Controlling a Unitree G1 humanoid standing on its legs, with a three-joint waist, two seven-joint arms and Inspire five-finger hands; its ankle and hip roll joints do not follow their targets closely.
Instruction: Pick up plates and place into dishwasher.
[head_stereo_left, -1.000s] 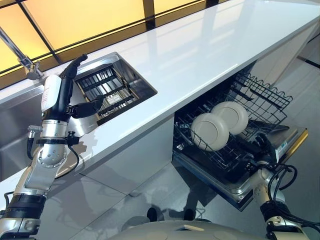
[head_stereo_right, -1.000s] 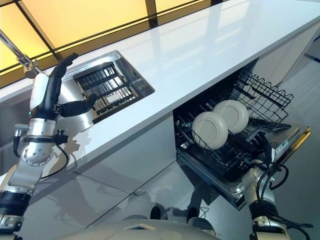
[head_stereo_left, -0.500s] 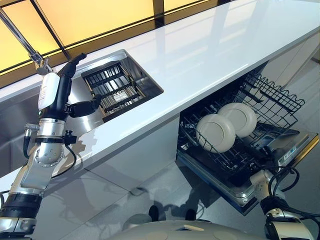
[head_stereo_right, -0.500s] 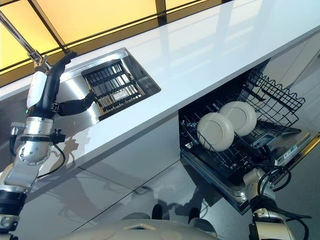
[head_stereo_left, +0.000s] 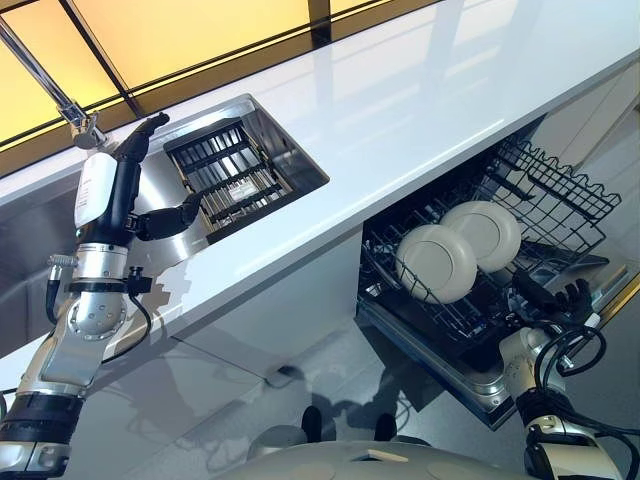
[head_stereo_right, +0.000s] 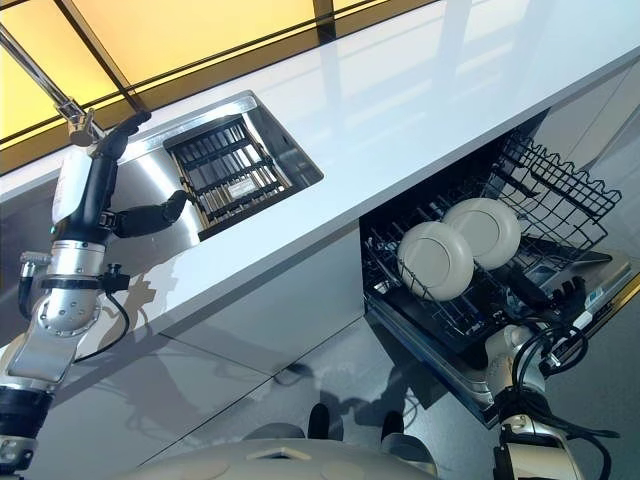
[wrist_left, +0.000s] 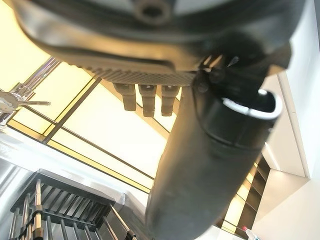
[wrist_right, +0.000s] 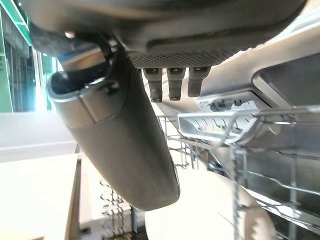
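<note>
While the dishwasher (head_stereo_left: 500, 330) stands open below the white countertop (head_stereo_left: 400, 110), its wire rack (head_stereo_left: 540, 215) is pulled out over the lowered door (head_stereo_right: 590, 290), and 2 cream plates are seen standing on edge in it. The nearer plate (head_stereo_left: 436, 263) is set just in front of the farther plate (head_stereo_left: 485, 234) and partly overlaps it; both are tilted slightly back among the tines. The right hand (head_stereo_left: 562, 297) is held low beside the rack's near corner, close to the door and clear of both plates, with its fingers (wrist_right: 170, 82) extended and spread and nothing gripped. In the right wrist view, the rack's wires and the pale rim of a plate are seen past the thumb. The left hand (head_stereo_left: 125, 195) is raised above the steel sink (head_stereo_left: 285, 150), which is recessed in the countertop and fitted with a dark slatted insert (head_stereo_left: 228, 175). Its fingers are held straight and its thumb is stretched toward the insert, with nothing grasped. A chrome tap (head_stereo_left: 60, 95) is seen just behind this hand, before the amber window panels (head_stereo_left: 180, 35).
</note>
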